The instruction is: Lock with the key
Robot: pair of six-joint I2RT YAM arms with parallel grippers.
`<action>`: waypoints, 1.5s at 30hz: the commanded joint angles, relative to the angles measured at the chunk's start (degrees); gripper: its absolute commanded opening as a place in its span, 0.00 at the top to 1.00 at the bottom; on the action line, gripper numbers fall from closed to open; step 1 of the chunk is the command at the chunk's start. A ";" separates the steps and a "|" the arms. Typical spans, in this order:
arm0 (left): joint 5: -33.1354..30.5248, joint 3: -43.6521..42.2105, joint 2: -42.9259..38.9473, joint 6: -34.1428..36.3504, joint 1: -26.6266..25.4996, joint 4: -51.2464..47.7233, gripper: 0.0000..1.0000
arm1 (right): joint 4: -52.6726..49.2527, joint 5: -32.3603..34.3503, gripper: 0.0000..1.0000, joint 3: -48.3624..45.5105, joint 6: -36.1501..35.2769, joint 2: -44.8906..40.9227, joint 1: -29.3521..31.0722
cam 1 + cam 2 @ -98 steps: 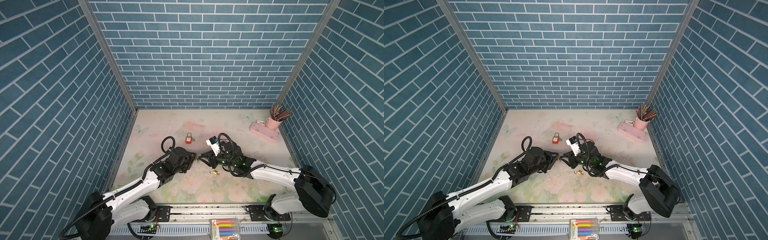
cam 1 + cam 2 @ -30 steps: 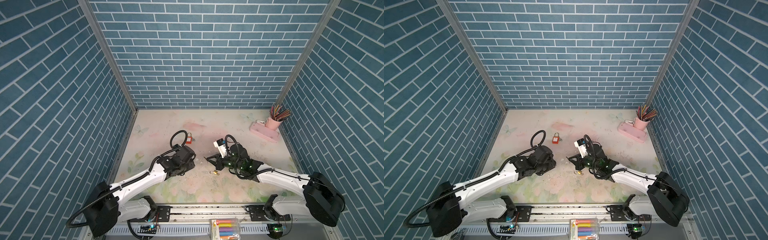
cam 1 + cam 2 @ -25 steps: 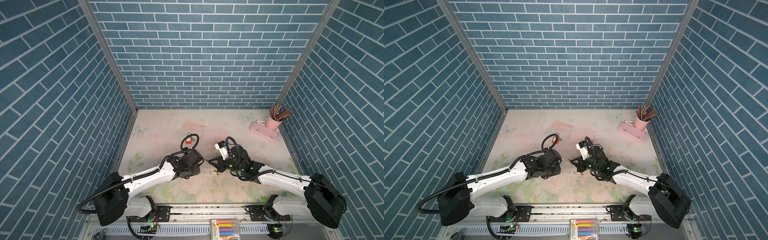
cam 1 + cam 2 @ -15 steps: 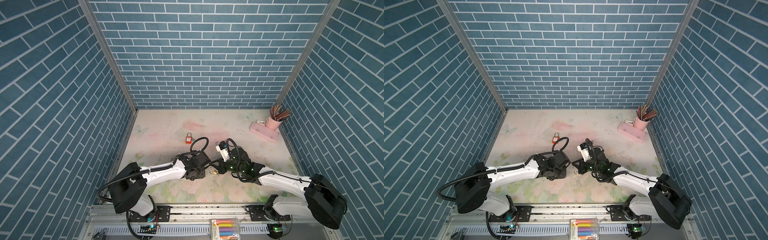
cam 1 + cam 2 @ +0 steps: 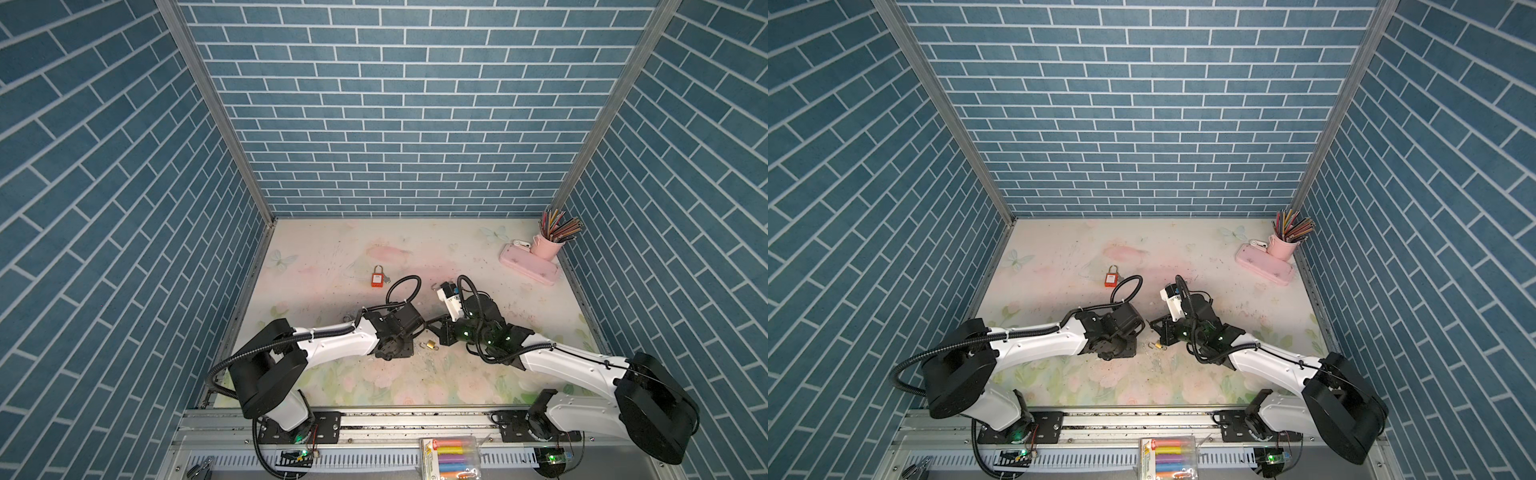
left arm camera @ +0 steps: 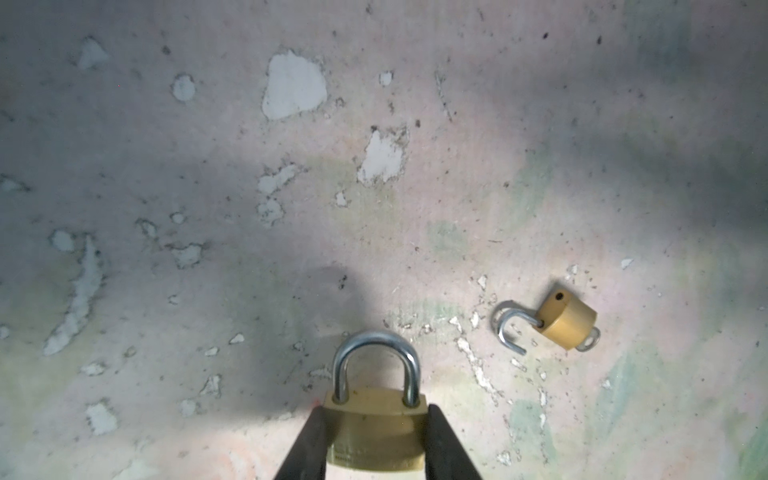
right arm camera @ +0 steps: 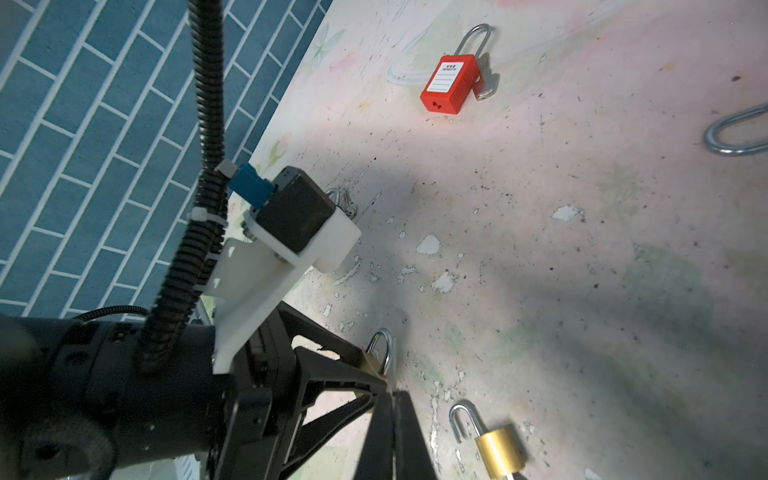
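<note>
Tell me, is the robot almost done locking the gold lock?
Partly. Done: the left gripper holds the brass padlock, its shackle looking pushed in on both sides. In hand: the shut right gripper has its tips well above the padlock, clear of it; no key shows there. Left: the key turn, unconfirmed. A smaller padlock lies open on the table.

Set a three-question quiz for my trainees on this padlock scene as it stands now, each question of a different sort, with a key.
1. True or false: the left gripper grips a brass padlock whose shackle is closed.
2. Multiple choice: the loose brass padlock lying on the table has its shackle A) open, B) closed, C) missing.
3. Fill in: the plastic-bodied padlock lying nearer the back wall is ____ in colour.

Key: 1 true; 2 A; 3 red.
</note>
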 commanded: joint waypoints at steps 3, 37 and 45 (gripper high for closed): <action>-1.20 1.11 0.88 0.85 -0.22 0.30 0.92 | -0.91 0.90 1.00 -0.58 1.40 -0.49 -0.20; -9.92 -4.28 -31.52 14.30 14.93 3.38 0.16 | -6.30 -7.45 1.00 3.46 0.48 7.83 1.18; 1.36 -11.68 -40.19 16.79 31.27 6.18 0.15 | -7.67 -6.66 1.00 7.98 0.01 15.64 3.90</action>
